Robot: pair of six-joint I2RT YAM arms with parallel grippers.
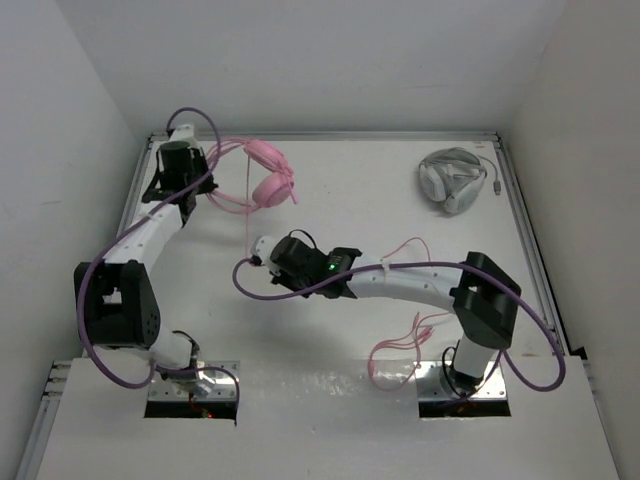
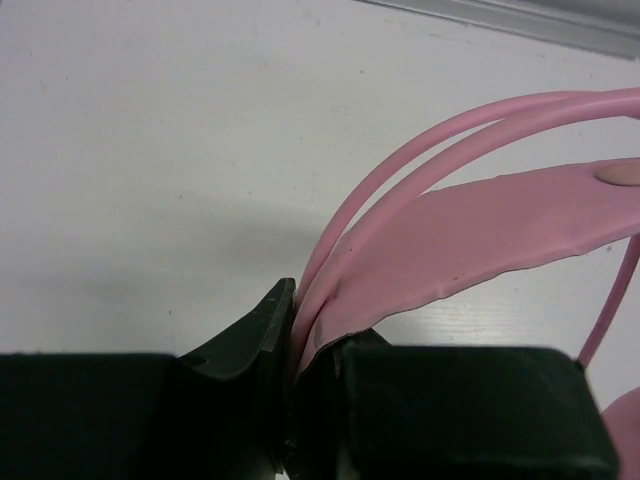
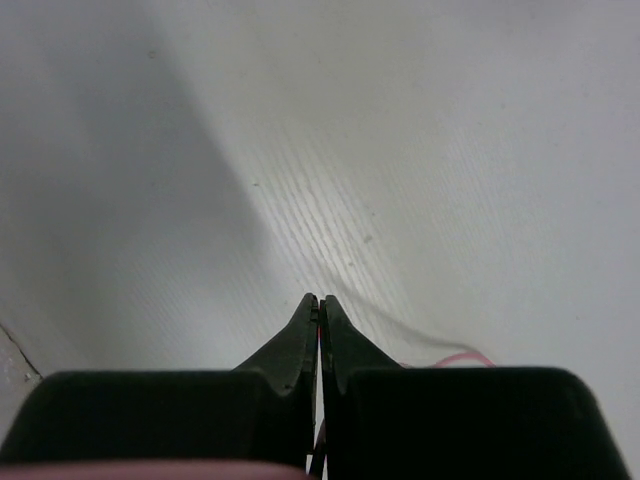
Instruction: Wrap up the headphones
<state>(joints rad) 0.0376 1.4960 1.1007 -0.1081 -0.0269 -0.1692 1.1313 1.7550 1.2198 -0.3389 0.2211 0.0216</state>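
Left end effector (image 2: 295,325) clenched on the thin headband (image 2: 480,225) of the headphones (image 1: 272,180), at the far left of the counter (image 1: 380,210), earcups just beside it toward the middle. Right end effector (image 1: 258,250) clenched too, mid-counter, apparently pinching the cable (image 1: 247,205), stretched nearly straight from the headphones down to its tips. Pinch barely visible from the wrist view: only a hint of pink between the jaws. Rest of the cable trailing in loose loops near the right arm's base. Grey-white headphones (image 1: 452,178) well apart at the far right, not involved.

Probably early in the wrap, with few turns laid, if any. To do this step well:
- Hold the headband firm as the anchor.
- Carry the pinched cable around the band or earcups in an even circle.
- Apply light tension, enough to lay each turn snug, not enough to drag the headband out of the left grip.
- Watch the loose tail for snags on the right arm.
- Re-grip further along the cable between turns
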